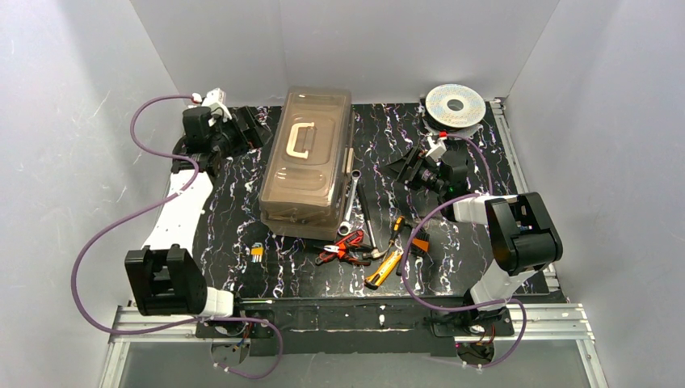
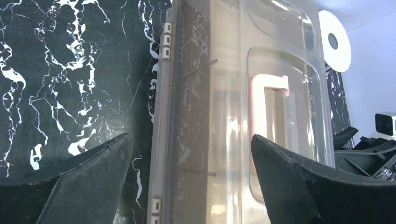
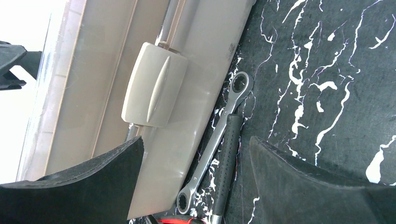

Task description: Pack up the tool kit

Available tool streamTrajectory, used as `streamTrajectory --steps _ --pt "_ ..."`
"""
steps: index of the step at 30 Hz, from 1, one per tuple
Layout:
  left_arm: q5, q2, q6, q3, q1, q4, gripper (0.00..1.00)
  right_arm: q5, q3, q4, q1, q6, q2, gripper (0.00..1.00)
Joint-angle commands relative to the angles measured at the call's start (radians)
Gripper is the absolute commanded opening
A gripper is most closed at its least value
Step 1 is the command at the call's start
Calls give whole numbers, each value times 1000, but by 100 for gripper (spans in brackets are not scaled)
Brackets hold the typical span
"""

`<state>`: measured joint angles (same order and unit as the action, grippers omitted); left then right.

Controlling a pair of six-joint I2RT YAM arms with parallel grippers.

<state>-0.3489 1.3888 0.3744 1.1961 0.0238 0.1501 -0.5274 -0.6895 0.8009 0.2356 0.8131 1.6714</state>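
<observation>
Top external view: the tool kit's toolbox (image 1: pixel 307 162), beige with a smoky translucent lid (image 1: pixel 317 121), lies lengthwise at the middle of the black marbled table (image 1: pixel 234 234). The lid is down, and the pale C-shaped handle (image 1: pixel 299 143) lies flat on top.

The hand tools lie loose outside the box, off its right side and near corner:
- a silver wrench (image 1: pixel 350 198) just beside the box wall
- a black-handled tool (image 1: pixel 365 214) alongside the wrench
- a screwdriver (image 1: pixel 396 230)
- red pliers (image 1: pixel 343 250)
- a yellow knife (image 1: pixel 384 268)
- a small set of keys (image 1: pixel 257 253), apart on the left

The left gripper (image 1: pixel 246 129) hangs just off the box's far left side, jaws wide apart and holding nothing. In the left wrist view, the box's hinged edge and lid fill the gap between its fingers (image 2: pixel 93 168).

The right gripper (image 1: pixel 408 168) sits off the box's right side, jaws also wide apart and empty. In the right wrist view, it looks onto the beige latch (image 3: pixel 154 86), with the wrench lying just below.

A round silver wire spool (image 1: pixel 455 105) stands at the far right corner, well apart from everything else.

Packing appears not to have begun, and the step in hand looks like getting the box open. The next move likely calls for the right fingers to reach the latch and flip it free without knocking the wrench. The lid would then need lifting while the left arm steadies the box.
</observation>
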Motion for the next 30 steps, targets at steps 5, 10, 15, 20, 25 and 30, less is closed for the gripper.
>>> streamTrajectory --steps 5,10,15,20,25,30 --pt "-88 132 4 88 0 55 98 -6 -3 30 10 -44 -21 90" --pt "-206 168 21 94 -1 15 97 -18 -21 1 18 -66 -20 90" --pt "-295 143 94 33 -2 -156 97 -38 -97 -46 76 -56 16 90" --pt "-344 166 119 34 -8 -176 96 -101 -159 94 115 133 119 91" --pt "-321 181 105 58 -43 -112 96 -118 -214 217 138 297 230 91" --pt "-311 194 96 66 -48 -90 96 -127 -269 378 139 460 344 92"
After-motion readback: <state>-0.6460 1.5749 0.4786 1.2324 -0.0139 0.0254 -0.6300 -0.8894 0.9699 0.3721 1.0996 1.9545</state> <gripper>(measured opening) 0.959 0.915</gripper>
